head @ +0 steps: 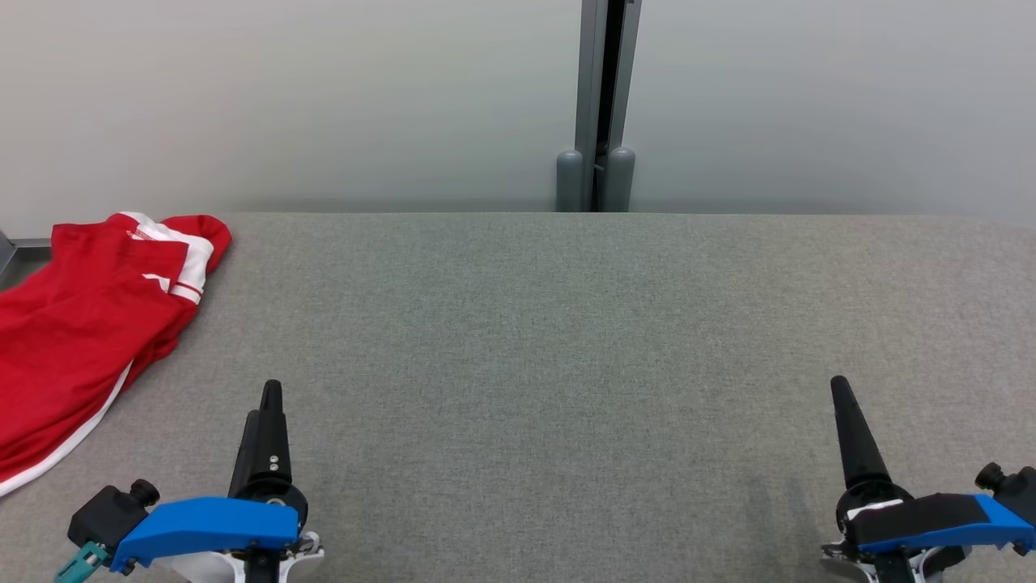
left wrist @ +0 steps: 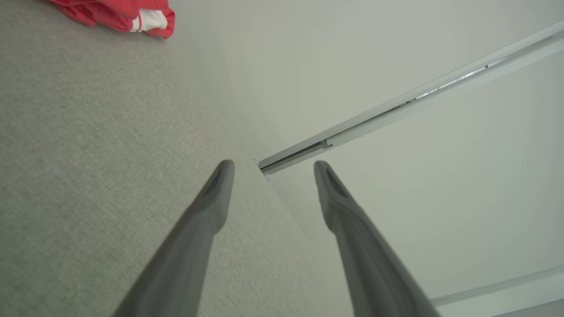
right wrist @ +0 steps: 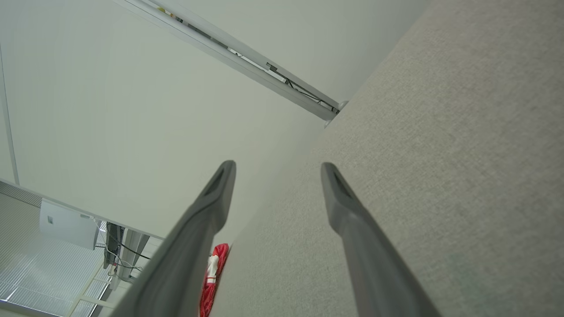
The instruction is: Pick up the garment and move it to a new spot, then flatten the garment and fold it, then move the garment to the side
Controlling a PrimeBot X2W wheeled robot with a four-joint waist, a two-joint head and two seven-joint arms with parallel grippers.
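Garment: One red garment [head: 81, 324] with white trim lies rumpled on the grey fabric-topped desk [head: 566, 324]. It is to the left of and beyond the left pincer [head: 263, 401], well apart from it and touched by neither pincer.
Long axis: The cloth runs on a diagonal. Its white-banded end points away from the pincers toward the desk's far edge, and the other end trails back toward the robot and out past the left border of the head view.
Left pincer: Low over the desk's near side, fingers pointing toward the far edge. In the left wrist view the two dark fingers [left wrist: 216, 193] stand clearly parted with nothing between them, and the garment's white-trimmed end sits far ahead and to the left.
Right pincer: The right pincer [head: 839, 389] is level with the left one, across a broad bare stretch of desk and farthest from the garment. In the right wrist view its fingers [right wrist: 343, 198] are likewise spread and empty.
Count: One garment, one desk, two pincers with two fingers each.
Backdrop: Pale wall panels rise beyond the desk's far edge. One grey post [head: 599, 105] stands ahead of the pincers, nearer the right one.
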